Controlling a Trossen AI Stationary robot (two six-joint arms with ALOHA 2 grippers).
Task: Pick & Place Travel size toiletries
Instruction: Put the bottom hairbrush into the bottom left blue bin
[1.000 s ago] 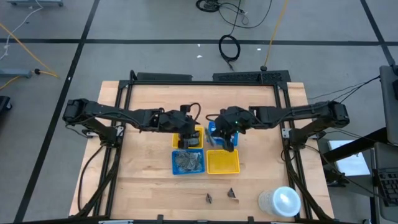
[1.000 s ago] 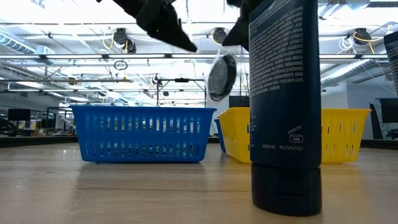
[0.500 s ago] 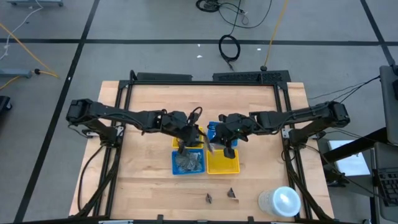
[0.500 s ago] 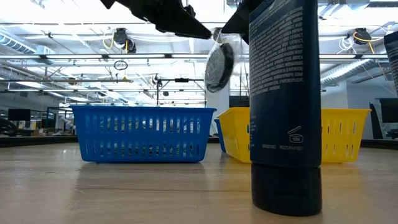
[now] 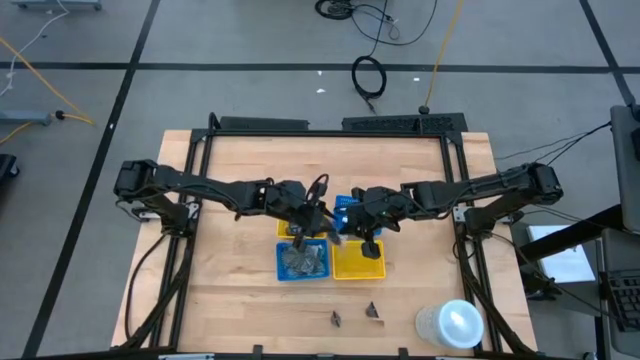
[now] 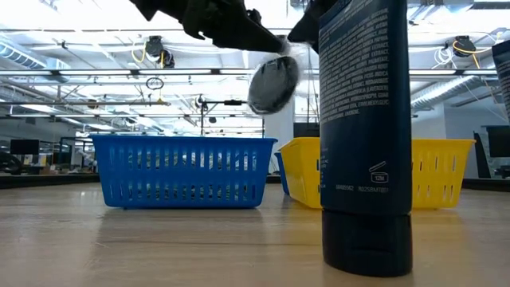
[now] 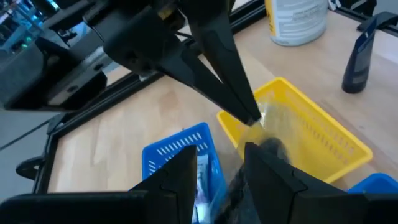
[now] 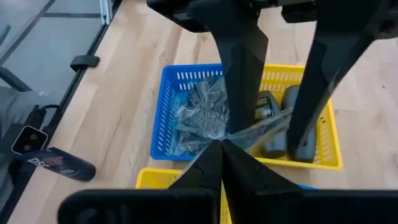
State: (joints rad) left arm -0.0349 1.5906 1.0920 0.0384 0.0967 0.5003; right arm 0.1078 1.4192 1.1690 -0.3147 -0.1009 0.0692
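A wooden table [image 5: 230,180] is seen from above, with two dark arms reaching in from the left and right edges and meeting at the centre. Four small baskets are grouped there: a blue basket [image 5: 302,262] of clear packets at lower left, an empty yellow basket [image 5: 358,264] at lower right, a second blue basket [image 5: 345,207] at upper right, and a second yellow basket [image 8: 323,158] holding small dark bottles.

A clear bag [image 6: 272,82] with a dark oval object inside is held in the air above the baskets, between the two grippers. The right gripper [image 8: 221,148] is seen with its jaws pressed together, pinching one end of the bag. The left gripper [image 7: 224,177] is seen with its jaws spread, one finger on each side of the bag's dark end.

The tubes [image 7: 200,180] are only partly seen: small white and blue shapes lie inside the upper-right blue basket, just beside the left gripper's fingers, and no gripper is touching them.

A dark bottle [image 6: 365,135] stands close to the low camera, filling the right of that picture. A white jar [image 5: 450,324] stands near the table's lower right corner.
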